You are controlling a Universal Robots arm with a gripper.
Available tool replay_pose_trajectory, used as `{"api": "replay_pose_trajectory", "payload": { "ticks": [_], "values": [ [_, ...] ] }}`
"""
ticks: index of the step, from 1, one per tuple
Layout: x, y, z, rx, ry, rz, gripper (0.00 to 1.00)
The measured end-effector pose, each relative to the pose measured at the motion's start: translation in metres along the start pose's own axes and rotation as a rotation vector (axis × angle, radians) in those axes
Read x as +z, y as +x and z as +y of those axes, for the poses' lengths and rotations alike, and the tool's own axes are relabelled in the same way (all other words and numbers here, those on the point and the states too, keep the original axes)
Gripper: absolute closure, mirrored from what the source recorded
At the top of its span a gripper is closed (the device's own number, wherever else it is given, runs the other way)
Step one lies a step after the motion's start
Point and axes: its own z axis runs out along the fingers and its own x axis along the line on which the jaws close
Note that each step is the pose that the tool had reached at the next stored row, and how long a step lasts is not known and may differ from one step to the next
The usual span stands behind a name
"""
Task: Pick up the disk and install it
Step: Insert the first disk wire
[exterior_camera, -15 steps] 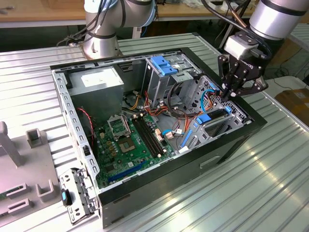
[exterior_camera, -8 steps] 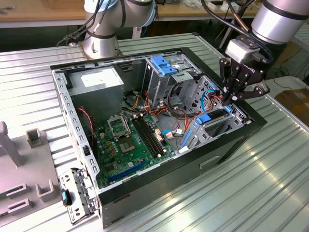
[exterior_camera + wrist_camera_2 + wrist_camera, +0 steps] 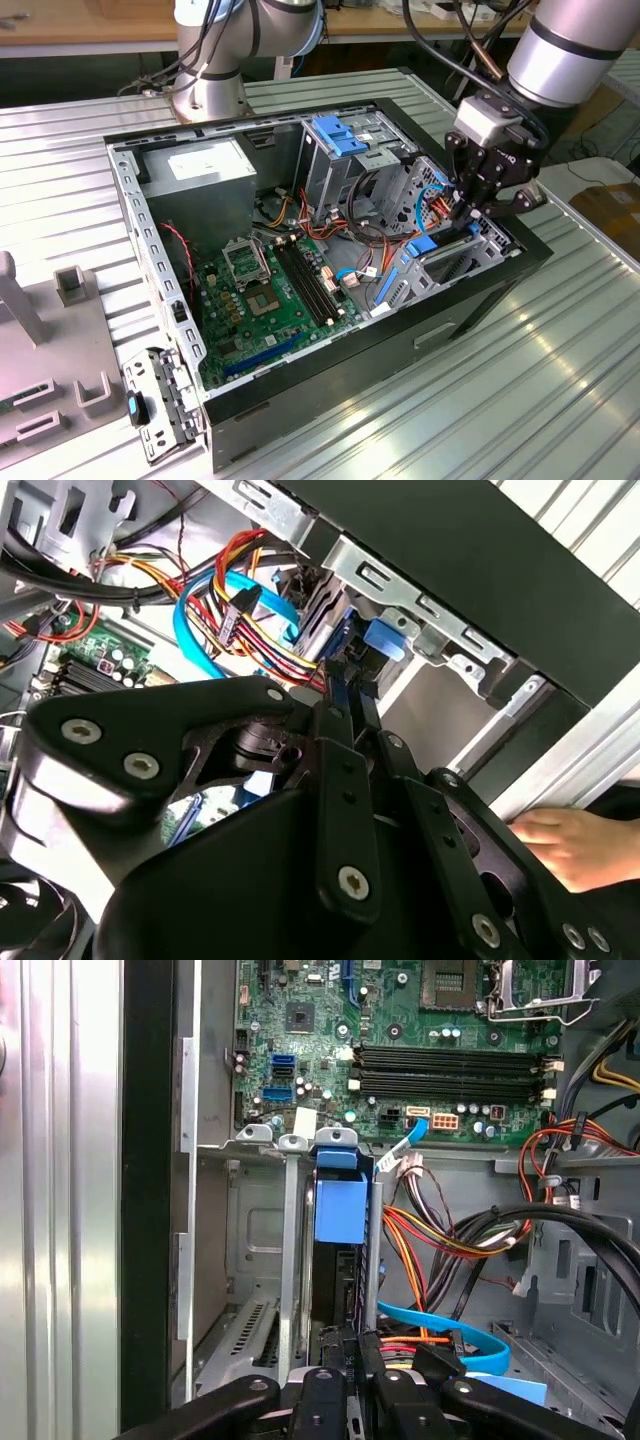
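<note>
A: What's the biggest thing here?
B: The ribbed metal surface (image 3: pixel 560 400), and on it the open computer case (image 3: pixel 330 390) lying on its side, motherboard (image 3: pixel 275 300) showing.

A: And the arm?
B: Its gripper (image 3: pixel 470 208) reaches into the drive cage at the exterior view's right, among coloured cables (image 3: pixel 240 610).

A: Where's the disk?
B: The disk (image 3: pixel 338 1260) stands on edge in the cage's slot, its blue bracket uppermost, just ahead of the jaws.

A: Are the jaws clamped on it?
B: They're narrow, close around its edge; contact itself I cannot tell.

A: Anything else?
B: A person's hand (image 3: pixel 575 845) rests beside the case.
</note>
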Motion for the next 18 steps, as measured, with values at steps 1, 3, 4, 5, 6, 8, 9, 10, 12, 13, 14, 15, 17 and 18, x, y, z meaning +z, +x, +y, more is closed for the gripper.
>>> {"api": "replay_pose_trajectory", "payload": {
  "ticks": [1,3,4,5,6,8,9,10,12,13,14,15,17,18],
  "values": [
    [0.0008,0.0,0.0007,0.0,0.0,-0.0002,0.83],
    [0.0011,-0.0002,0.0012,0.003,0.0,0.0,0.83],
    [0.0011,-0.0002,0.0012,0.006,0.0,0.0001,0.83],
    [0.0012,-0.0003,0.0012,0.007,-0.0001,0.0001,0.83],
    [0.0012,-0.0003,0.0012,0.007,-0.0001,0.0001,0.83],
    [0.0017,0.0004,0.0013,0.009,-0.0001,0.0,0.83],
    [0.0022,0.0008,0.0014,0.009,-0.0002,0.0,0.83],
    [0.0025,0.0009,0.0014,0.009,-0.0003,0.0004,0.83],
    [0.0042,0.0009,0.0014,0.009,-0.0003,0.0004,0.83],
    [0.0046,0.0009,0.0014,0.009,-0.0003,0.0005,0.83],
    [0.005,0.0009,0.0015,0.009,-0.0002,0.0005,0.83],
    [0.0052,0.0009,0.0015,0.009,-0.0002,0.0001,0.83],
    [0.0027,0.0009,0.0014,0.009,-0.0005,0.0,0.83],
    [0.0026,0.0009,0.0013,0.01,-0.0005,0.0,0.83]
  ]
}}
